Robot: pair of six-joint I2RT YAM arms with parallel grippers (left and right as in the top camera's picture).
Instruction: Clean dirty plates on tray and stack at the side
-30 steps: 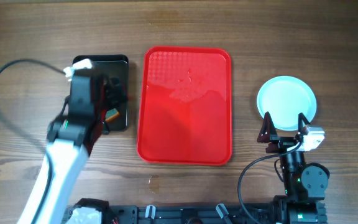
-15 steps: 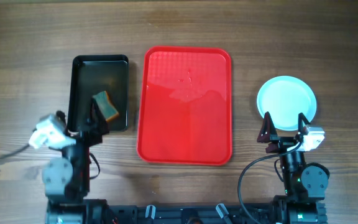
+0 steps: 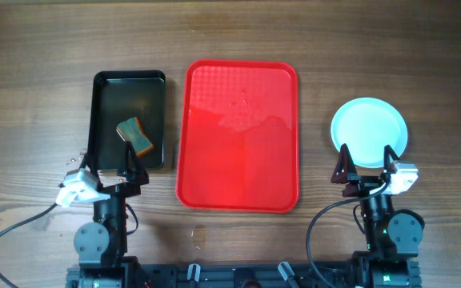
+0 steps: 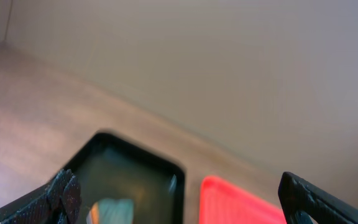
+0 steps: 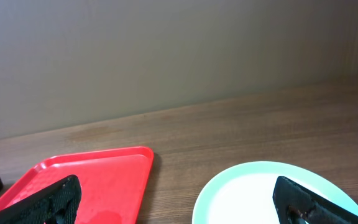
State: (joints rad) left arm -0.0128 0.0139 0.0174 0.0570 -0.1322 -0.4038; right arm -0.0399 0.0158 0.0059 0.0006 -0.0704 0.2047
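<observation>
We judge the job done: the tray (image 3: 242, 136) lies bare, plates (image 3: 369, 128) stacked to its right; left gripper (image 3: 105, 164) and right gripper (image 3: 367, 156) gape empty.

On the table (image 3: 38, 64) the tray (image 3: 242, 136) lies in the middle. Just beside it on the left, not touching it, lies a smaller tray (image 3: 126, 100), with a sponge (image 3: 134, 134) in its near half. To the right of the tray, apart from it, sit the plates (image 3: 369, 128), seen as one round shape; how many are stacked cannot be told. The left gripper (image 3: 106, 166) stands at the smaller tray's near edge, and the right gripper (image 3: 366, 160) at the plates' near edge.
</observation>
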